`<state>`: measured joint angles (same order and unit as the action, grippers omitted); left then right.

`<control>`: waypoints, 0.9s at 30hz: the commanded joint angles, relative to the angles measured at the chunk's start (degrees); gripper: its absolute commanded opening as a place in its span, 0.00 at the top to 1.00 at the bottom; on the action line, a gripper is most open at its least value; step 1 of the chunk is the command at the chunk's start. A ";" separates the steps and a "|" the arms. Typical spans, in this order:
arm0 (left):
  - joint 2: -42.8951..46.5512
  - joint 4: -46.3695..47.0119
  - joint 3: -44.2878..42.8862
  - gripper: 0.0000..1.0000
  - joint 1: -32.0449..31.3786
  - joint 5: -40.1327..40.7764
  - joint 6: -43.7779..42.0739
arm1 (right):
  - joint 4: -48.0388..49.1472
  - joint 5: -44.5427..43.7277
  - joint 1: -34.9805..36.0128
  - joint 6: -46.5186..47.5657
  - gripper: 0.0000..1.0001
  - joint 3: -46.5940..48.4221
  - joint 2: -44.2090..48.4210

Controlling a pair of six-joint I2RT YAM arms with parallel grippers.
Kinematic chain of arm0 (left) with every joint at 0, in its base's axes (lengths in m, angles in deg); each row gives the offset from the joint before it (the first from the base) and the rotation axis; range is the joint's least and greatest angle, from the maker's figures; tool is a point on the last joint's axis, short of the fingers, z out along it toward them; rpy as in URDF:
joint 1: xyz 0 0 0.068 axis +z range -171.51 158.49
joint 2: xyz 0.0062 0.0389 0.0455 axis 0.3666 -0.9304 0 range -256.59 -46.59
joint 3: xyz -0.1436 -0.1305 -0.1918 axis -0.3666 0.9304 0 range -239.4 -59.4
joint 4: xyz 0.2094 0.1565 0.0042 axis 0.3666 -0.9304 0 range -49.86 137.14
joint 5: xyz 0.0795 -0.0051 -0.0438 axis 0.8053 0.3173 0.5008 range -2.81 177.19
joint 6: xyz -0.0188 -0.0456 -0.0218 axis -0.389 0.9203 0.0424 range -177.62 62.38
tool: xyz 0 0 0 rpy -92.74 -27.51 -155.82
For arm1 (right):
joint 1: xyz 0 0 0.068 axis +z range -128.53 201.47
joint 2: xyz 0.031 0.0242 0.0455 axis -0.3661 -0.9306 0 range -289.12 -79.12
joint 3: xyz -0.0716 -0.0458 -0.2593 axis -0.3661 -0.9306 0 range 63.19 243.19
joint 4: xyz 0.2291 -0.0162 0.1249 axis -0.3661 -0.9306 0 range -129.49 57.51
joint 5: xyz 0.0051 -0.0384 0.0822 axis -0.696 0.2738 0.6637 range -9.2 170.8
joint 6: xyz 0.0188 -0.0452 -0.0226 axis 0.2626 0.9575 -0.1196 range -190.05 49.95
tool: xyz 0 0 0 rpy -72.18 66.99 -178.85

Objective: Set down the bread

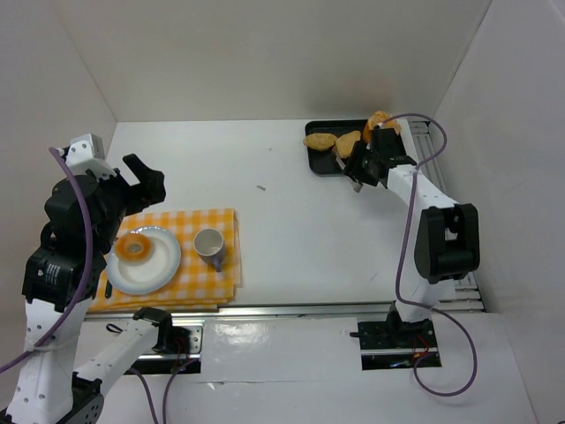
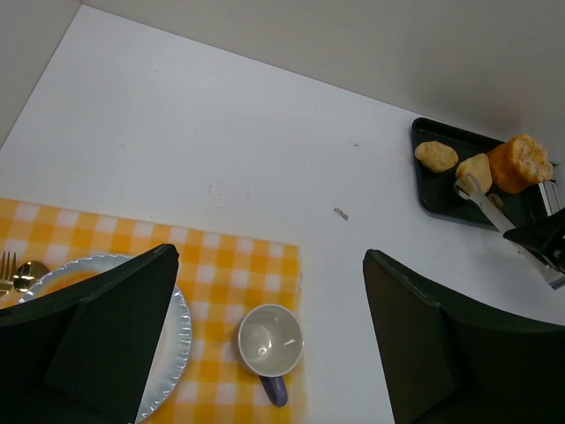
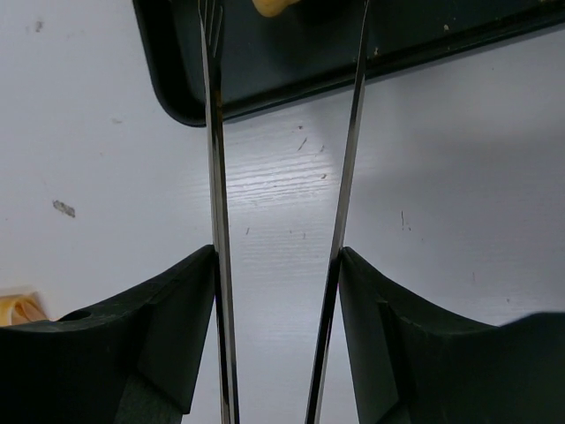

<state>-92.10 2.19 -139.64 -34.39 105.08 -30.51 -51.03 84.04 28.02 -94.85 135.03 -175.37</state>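
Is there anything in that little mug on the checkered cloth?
Empty. The mug stands upright on the checkered cloth, and the left wrist view looks down into its bare white inside.

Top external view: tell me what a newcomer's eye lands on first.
The yellow checked cloth at near left, carrying a white plate with a ring-shaped bread and a cup. Next, the black tray at far right holding three breads, where the right gripper grips metal tongs.

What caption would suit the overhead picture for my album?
Right gripper holds tongs at a black tray of bread; left gripper hovers open near a plated doughnut.
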 commanded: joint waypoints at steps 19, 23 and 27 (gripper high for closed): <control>-0.01 2.15 -0.08 0.01 -0.21 0.22 -1.01 | -4.12 -0.09 4.95 5.28 1.00 4.89 9.84; -0.01 2.15 -0.69 0.01 -0.21 0.22 -1.01 | -3.43 5.09 11.72 6.43 1.00 5.85 12.66; -0.01 2.15 -1.23 0.01 -0.21 0.22 -1.01 | -5.71 8.26 23.31 7.04 1.00 10.69 10.03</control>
<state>-92.21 2.21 -139.64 -34.39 105.15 -30.51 -55.65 86.95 43.73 -89.91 140.62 -165.33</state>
